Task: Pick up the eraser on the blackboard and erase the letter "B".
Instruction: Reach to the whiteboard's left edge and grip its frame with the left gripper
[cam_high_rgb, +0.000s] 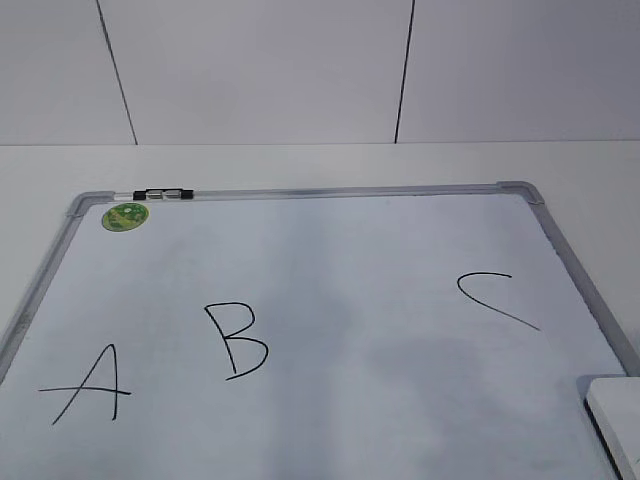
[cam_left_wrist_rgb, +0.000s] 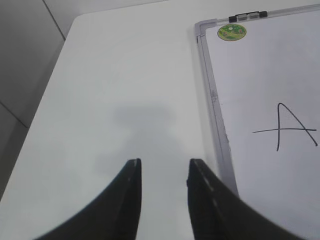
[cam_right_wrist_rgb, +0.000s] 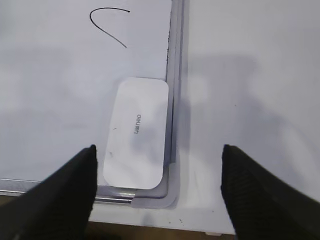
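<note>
The blackboard (cam_high_rgb: 330, 260) is a white board with a grey frame lying flat on the table. The letter "B" (cam_high_rgb: 237, 341) is written in black between an A (cam_high_rgb: 90, 386) and a C (cam_high_rgb: 495, 296). The white eraser (cam_right_wrist_rgb: 136, 132) lies in the board's near right corner against the frame; its edge shows in the exterior view (cam_high_rgb: 618, 413). My right gripper (cam_right_wrist_rgb: 157, 150) is open above that corner, the eraser lying just ahead between its fingers. My left gripper (cam_left_wrist_rgb: 164, 167) is open and empty over the bare table left of the board's frame (cam_left_wrist_rgb: 215, 100).
A round green sticker (cam_high_rgb: 126, 216) and a black-and-white marker (cam_high_rgb: 160, 193) sit at the board's far left corner. The white table (cam_left_wrist_rgb: 125, 85) surrounds the board. Its near edge (cam_right_wrist_rgb: 165, 227) lies just in front of the eraser's corner. A panelled wall stands behind.
</note>
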